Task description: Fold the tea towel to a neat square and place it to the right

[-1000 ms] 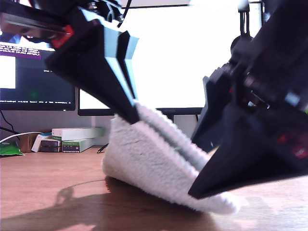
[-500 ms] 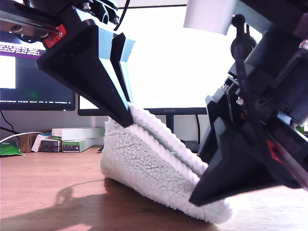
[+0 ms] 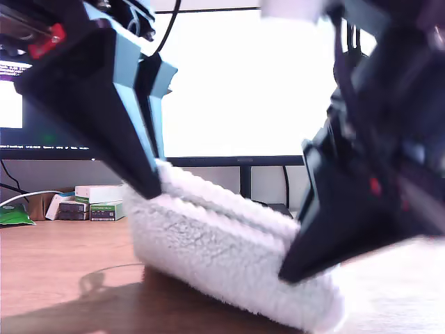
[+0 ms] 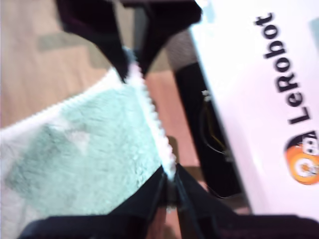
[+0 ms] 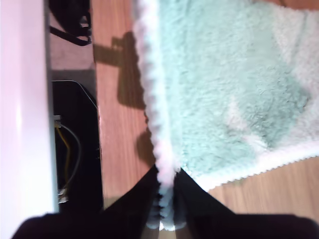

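Observation:
The tea towel (image 3: 222, 257) is a fluffy off-white cloth. It hangs by its ribbed corded edge between two black grippers, and its lower part rests on the wooden desk (image 3: 55, 278). One gripper (image 3: 158, 186) pinches the higher corner at the exterior view's left. The other gripper (image 3: 288, 268) pinches the lower corner at the exterior view's right. I cannot tell which arm is which there. My first gripper (image 4: 169, 179) is shut on the tea towel's (image 4: 99, 149) corded edge, and my second gripper (image 4: 130, 70) holds the far corner. In the second wrist view, my second gripper (image 5: 167, 181) is shut on the tea towel's (image 5: 224, 89) edge.
A bright white monitor (image 3: 243, 83) on a black stand (image 3: 245, 184) fills the back. A dark monitor (image 3: 42, 118) sits at the exterior view's left. Below it are small boxes (image 3: 97, 202) and a green packet (image 3: 12, 214). A white surface (image 4: 239, 124) printed "LeRobot" lies beside the towel.
The gripper at the exterior view's left has carried its corner further left. The towel has shifted with it and is now stretched a little wider. The other gripper has barely moved.

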`<control>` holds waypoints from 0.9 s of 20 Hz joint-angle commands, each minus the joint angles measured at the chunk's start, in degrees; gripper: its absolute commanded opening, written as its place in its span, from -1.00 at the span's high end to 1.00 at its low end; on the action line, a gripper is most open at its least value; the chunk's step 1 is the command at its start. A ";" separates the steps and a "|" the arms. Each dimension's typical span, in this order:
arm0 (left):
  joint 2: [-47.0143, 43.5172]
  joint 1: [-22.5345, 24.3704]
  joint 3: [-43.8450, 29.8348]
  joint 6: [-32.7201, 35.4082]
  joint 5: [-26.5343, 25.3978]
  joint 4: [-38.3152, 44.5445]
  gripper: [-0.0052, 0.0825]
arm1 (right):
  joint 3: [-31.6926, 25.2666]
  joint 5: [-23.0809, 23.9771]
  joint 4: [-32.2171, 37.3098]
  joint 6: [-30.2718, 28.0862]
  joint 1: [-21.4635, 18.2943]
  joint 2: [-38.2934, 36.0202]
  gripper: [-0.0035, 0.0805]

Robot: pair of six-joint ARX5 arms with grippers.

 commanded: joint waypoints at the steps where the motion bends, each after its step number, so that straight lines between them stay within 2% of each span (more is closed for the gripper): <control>1: 0.15 0.09 -0.11 -1.51 0.79 -1.38 0.94 | 1.42 -0.92 -4.48 1.20 -0.09 0.52 0.94; 5: 0.15 0.04 -0.11 -6.14 3.48 -3.58 0.94 | 5.14 -6.40 -16.24 3.41 -0.09 0.52 0.94; 13: 0.15 -1.07 -0.11 -13.81 10.97 -13.62 0.94 | 13.03 -12.24 -32.72 4.68 -0.09 0.52 0.94; 16: 0.15 -1.66 -0.11 -13.77 12.04 -14.58 0.94 | 15.82 -12.28 -34.91 4.68 -0.11 0.55 0.94; 18: 0.15 -1.51 -0.11 -13.03 10.82 -13.40 0.94 | 16.28 -11.32 -32.52 4.46 -0.26 0.59 0.94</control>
